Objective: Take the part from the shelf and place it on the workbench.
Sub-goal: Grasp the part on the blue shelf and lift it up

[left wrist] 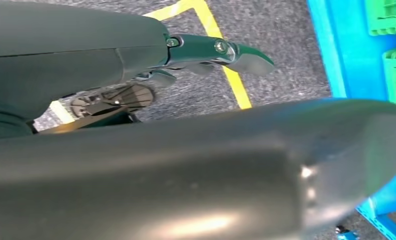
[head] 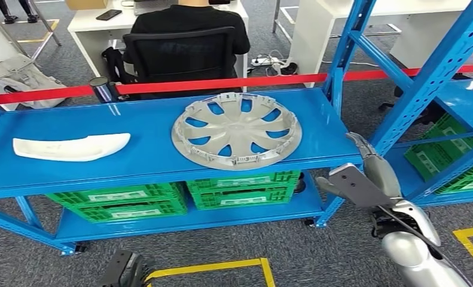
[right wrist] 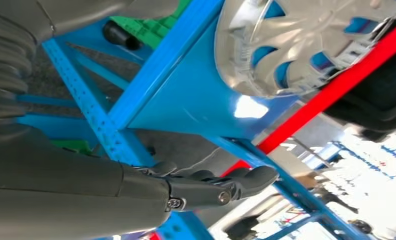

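Right hand empty beside shelf; hubcap lies flat.

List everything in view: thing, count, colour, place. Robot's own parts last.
hubcap: one, silver, on the blue shelf top, right of centre.
curved panel: one, white, on the shelf top, left side.
crates: several, green, on the lower shelf level; more on the neighbouring rack at right.
barrier tape: one, red, behind the shelf.
office chair: one, black, behind the tape, a person in black seated in it.
floor lines: yellow, on grey carpet.
right hand: one, grey, empty, beside the shelf's right end.
left hand: one, dark, empty, over the floor.
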Available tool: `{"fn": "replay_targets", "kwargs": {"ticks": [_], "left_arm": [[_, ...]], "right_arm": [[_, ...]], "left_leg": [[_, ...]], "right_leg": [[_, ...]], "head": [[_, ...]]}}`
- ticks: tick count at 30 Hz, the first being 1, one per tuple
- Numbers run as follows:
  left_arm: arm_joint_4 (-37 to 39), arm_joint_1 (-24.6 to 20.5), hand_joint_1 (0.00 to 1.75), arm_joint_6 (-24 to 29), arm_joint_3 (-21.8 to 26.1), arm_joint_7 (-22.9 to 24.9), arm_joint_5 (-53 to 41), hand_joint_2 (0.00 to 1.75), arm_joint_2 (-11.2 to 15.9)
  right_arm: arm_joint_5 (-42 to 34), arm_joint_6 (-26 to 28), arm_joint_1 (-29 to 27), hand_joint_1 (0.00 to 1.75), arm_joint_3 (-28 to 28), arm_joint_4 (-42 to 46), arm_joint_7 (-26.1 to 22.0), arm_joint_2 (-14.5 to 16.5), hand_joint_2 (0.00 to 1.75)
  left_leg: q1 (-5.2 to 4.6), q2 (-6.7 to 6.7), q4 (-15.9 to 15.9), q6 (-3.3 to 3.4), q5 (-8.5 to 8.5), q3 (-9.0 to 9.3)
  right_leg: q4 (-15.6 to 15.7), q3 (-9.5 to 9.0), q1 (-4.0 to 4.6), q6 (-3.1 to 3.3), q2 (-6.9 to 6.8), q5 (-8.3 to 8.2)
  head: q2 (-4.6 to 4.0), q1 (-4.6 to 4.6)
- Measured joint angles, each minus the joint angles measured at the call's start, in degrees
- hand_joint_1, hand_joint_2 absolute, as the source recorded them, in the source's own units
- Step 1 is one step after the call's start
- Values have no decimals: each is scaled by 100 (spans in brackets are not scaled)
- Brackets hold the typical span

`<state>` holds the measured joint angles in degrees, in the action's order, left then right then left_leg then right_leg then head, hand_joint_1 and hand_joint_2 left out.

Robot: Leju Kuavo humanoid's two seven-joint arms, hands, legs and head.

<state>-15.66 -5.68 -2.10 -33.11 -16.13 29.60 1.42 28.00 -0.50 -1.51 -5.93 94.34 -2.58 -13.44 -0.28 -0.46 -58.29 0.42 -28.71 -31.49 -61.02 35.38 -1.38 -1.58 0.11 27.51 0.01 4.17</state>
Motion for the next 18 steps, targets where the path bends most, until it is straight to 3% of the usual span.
{"fn": "replay_targets", "kwargs": {"ticks": [5, 6, 8, 10, 11, 12, 13, 15, 16, 18], "left_arm": [[-2, -11, 0, 1, 0, -1, -11, 0, 4], [-3, -14, 0, 0, 0, -1, -11, 0, 5], [-3, -9, 0, 0, -1, -1, -15, 0, 5], [-1, 6, 0, -10, -3, -1, -25, 0, 4], [0, 11, 0, -20, -4, -1, -33, 0, 4], [0, 13, 0, -33, -4, -1, -40, 0, 5], [1, 12, 0, -46, -4, -1, -51, 0, 9], [2, 3, 0, -68, -4, 1, -74, 0, 19], [2, -1, 0, -74, -4, 3, -84, 0, 22], [2, -7, 0, -80, -4, 7, -94, 0, 25]], "right_arm": [[-7, -9, -71, 0, -6, 87, 30, 0, 175], [-8, -12, -71, 0, -7, 104, 30, 0, 175], [-15, -49, -73, 0, -10, 120, 44, 0, 175], [-45, -131, -75, 0, -16, 120, 65, 0, 175], [-71, -182, -73, 0, -19, 120, 74, -1, 175], [-98, -238, -67, 0, -25, 120, 82, -5, 175], [-128, -299, -55, 0, -36, 119, 90, -14, 175], [-178, -414, -12, 0, -69, 108, 99, -42, 175], [-197, -474, 17, 0, -95, 92, 100, -61, 175], [-213, -573, 74, 0, -156, 49, 83, -107, 175]], "left_leg": [[-1, 10, -114, -157, -141, -9], [9, 11, -324, -192, -260, -101], [30, 14, -1036, -249, -583, -470], [43, 14, -1588, -268, -706, -813], [45, 14, -1586, -263, -606, -852], [46, 14, -1367, -248, -408, -780], [44, 14, -975, -222, -155, -617], [23, 12, -277, -168, 134, -307], [8, 12, -93, -141, 171, -228], [-10, 9, -23, -86, 145, -201]], "right_leg": [[129, -86, 6, 207, 19, 38], [137, -106, -6, 235, 17, 45], [139, -129, -9, 271, 11, 68], [138, -145, -4, 281, 15, 90], [138, -164, -2, 279, 19, 105], [137, -192, -2, 272, 24, 122], [138, -228, -1, 260, 28, 143], [138, -277, 11, 214, 33, 184], [144, -287, 15, 182, 34, 196], [179, -302, 14, 106, 34, 200]], "head": [[1, 7], [1, 12], [0, 21], [-1, 21], [-1, 21], [-1, 21], [0, 22], [1, 21], [1, 20], [0, 16]]}}
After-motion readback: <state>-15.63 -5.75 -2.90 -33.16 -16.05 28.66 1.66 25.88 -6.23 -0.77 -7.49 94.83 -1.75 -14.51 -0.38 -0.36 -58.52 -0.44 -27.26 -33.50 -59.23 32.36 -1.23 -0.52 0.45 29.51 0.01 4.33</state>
